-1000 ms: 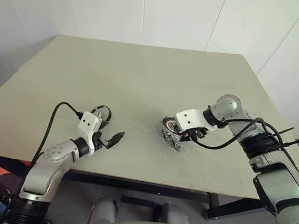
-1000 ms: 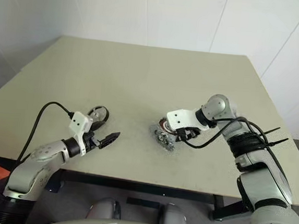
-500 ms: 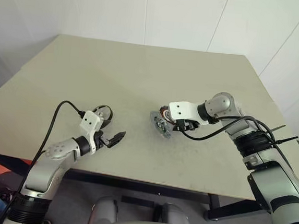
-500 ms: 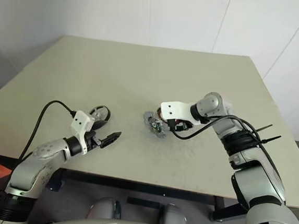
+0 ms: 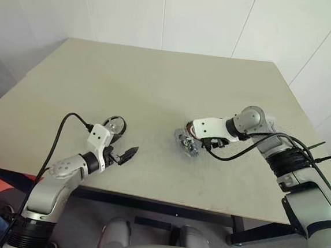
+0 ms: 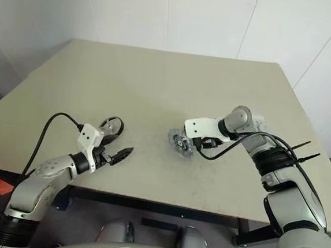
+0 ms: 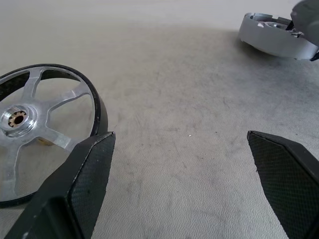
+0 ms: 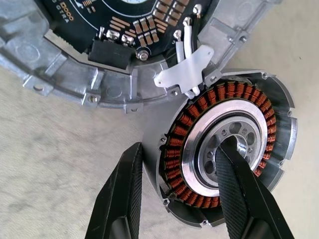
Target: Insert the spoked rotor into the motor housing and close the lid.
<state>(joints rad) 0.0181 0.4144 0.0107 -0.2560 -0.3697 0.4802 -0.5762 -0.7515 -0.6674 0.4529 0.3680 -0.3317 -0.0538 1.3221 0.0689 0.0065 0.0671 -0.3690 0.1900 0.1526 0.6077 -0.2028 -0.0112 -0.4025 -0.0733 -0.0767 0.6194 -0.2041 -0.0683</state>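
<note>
My right claw (image 8: 179, 194) pinches the copper-wound round motor housing (image 8: 224, 144), one finger in its pale centre, mid beige worktop (image 5: 157, 88). Left claw (image 7: 184, 184) gapes wide, empty, just beside the flat grey spoked rotor (image 7: 35, 129).

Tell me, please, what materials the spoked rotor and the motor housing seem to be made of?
Spoked rotor: probably aluminium spokes, matte silver sheen, with a glossy black rim.
Motor housing: likely cast aluminium, dull grey and grainy; its windings look like copper wire, orange-brown and shiny.
</note>
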